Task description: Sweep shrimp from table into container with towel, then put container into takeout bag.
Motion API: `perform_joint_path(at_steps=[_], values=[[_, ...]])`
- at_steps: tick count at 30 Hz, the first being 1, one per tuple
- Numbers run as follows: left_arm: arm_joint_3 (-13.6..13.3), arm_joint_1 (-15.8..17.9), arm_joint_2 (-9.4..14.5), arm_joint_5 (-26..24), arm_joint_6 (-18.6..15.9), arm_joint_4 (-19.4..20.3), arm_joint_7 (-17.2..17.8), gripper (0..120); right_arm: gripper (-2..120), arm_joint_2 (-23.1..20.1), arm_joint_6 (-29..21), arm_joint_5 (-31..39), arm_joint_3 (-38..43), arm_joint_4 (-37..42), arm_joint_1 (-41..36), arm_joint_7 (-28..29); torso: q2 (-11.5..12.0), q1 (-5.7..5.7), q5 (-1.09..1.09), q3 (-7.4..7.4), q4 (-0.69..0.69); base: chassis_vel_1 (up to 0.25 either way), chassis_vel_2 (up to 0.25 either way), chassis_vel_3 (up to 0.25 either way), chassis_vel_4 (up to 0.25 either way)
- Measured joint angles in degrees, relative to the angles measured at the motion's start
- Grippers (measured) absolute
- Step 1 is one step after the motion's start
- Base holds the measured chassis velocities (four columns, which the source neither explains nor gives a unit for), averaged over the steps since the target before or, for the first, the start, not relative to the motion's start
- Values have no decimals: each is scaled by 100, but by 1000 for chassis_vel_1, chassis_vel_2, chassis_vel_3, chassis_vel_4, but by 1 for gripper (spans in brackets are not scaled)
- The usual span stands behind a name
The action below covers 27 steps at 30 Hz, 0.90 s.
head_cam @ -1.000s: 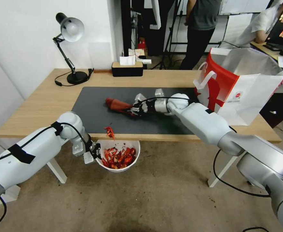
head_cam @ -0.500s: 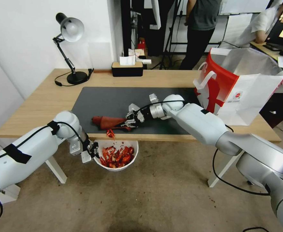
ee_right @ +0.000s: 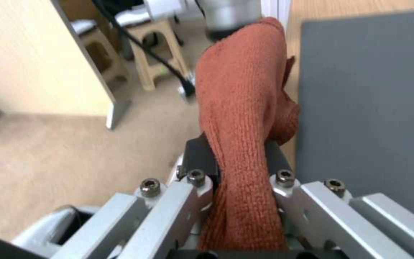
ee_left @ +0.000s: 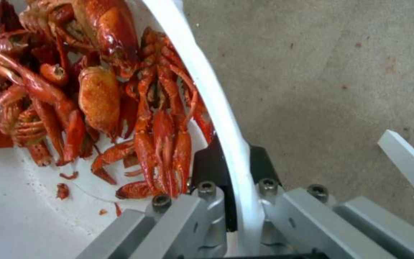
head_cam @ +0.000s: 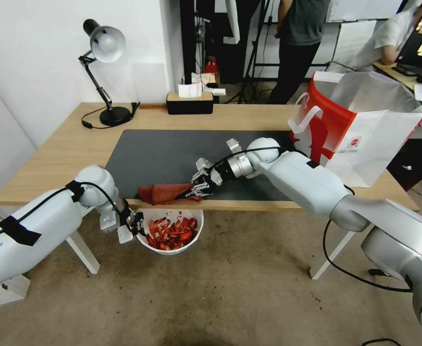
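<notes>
Now the towel (head_cam: 162,193) is pinched by the right gripper (head_cam: 195,188) at the table (head_cam: 66,154) edge; the container (head_cam: 172,248), rim-clamped below by the left gripper (head_cam: 133,228), could tip, spilling shrimp (head_cam: 171,231).

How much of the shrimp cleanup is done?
Sweeping looks done: the shrimp lie in the container, none visible on the table. The left gripper holds the container's rim below the table edge. The right gripper clamps the towel at that edge. Left: putting the container into the takeout bag.
</notes>
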<state>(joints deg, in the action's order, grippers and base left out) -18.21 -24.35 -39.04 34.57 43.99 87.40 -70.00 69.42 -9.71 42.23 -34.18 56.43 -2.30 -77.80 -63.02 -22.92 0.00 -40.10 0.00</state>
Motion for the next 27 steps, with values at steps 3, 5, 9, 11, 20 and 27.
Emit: perform_joint_path(at_steps=[3,5,9,11,20,27], values=[[19,-23,16,0,-2,7,0,0,7,-23,-22,230,148,56,-72,167,0,0,1,0,0,0,0,0,0],[23,-34,26,1,-3,19,0,0,7,-61,7,407,295,151,-144,489,0,0,0,-1,1,0,0,0,0],[24,-56,59,2,-32,96,0,0,7,-339,357,924,640,812,-416,2138,0,0,1,0,0,0,0,0,0],[24,-63,72,2,-53,132,0,0,7,-456,474,1008,700,1084,-513,2754,0,0,1,-1,1,0,0,0,0],[40,-101,141,-1,-134,281,2,0,7,-2116,64,351,1432,3746,-2315,8178,0,1,5,-1,-6,0,0,0,0],[47,-138,173,10,-153,317,2,0,7,-2601,-398,142,2406,4474,-3358,10152,-1,1,1,0,2,0,0,0,0]])
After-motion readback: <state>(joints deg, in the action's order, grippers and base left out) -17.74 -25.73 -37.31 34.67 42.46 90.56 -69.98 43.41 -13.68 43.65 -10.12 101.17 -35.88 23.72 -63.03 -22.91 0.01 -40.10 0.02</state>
